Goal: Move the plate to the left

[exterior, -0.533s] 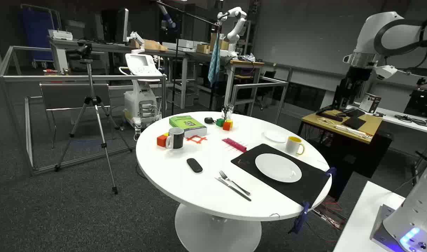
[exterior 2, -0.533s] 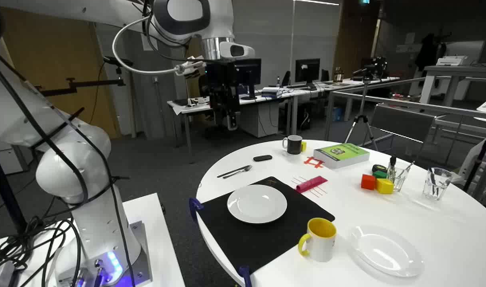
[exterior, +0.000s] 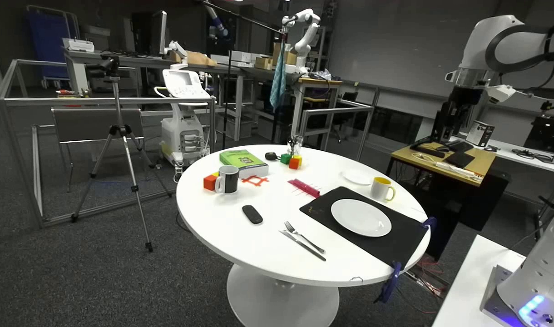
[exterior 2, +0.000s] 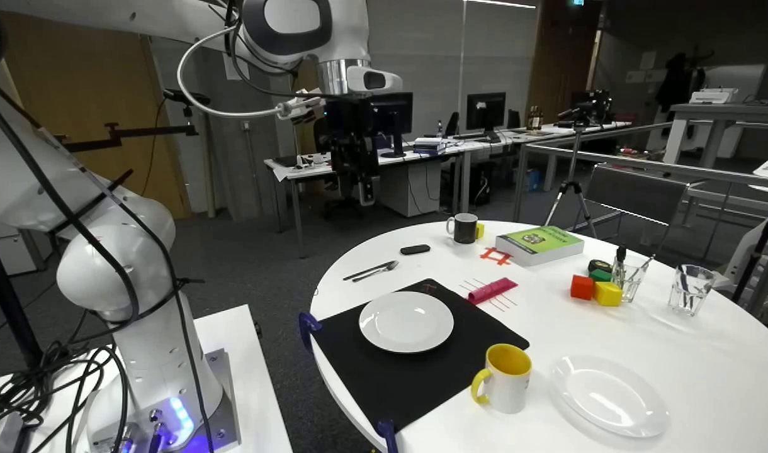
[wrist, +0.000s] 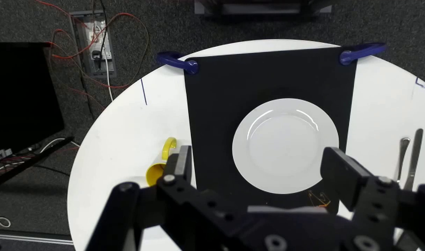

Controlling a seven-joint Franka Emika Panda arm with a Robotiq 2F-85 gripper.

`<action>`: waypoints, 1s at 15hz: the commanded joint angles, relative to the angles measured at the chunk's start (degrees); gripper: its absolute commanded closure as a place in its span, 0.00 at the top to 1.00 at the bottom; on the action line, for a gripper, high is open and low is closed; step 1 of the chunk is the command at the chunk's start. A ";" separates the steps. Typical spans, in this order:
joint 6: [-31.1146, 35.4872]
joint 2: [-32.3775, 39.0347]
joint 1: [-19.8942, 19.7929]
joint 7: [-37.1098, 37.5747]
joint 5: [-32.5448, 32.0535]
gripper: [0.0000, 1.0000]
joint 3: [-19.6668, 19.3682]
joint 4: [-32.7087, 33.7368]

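table: on the clamped side of the mat the rim is near; a long shove could send the plate over, cause = overshoot. mat: 2 clamps pin its corners along 1 edge, none seen on the opposite edge; dragging the plate may ruck that unpinned end. plate: target, flat on the mat, inside its outline, nearer the fork side. looks too wide to grab across, so probably a rim pinch: come down too far and the rim gets pressed and tips, pinch too weakly and it slips. spare plate: off the mat, opposite the fork side; wrong pick possible, wording just says plate. gripper: jaws spread wide, nothing between, hangs well up from the mat, touching nothing. yellow mug: just beside the mat, opposite the fork side; could get knocked if left is misread. knife and fork: off the mat, fork nearer; if left means that of the robot, plate may land on them and sit tilted.

table is round, smooth, white. mat is black, matte, rectangular, corners rounded, fabric or rubber, can't tell. plate is glossy white, likely ceramic, broad rim, shallow middle. spare plate shiny, pale, material unclear. gripper black, blocky. yellow mug a cylinder with loop handle, white outside, yellow inside. clamps blue, curved, plastic-looking. knife and fork slim, shiny metal.
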 commanded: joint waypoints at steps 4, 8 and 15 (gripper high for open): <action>1.13 1.22 0.68 0.97 -1.70 1.00 1.10 0.72; 2.88 4.33 2.14 0.14 -3.33 1.00 2.93 2.08; 6.90 10.28 5.59 0.67 -7.91 1.00 8.25 4.21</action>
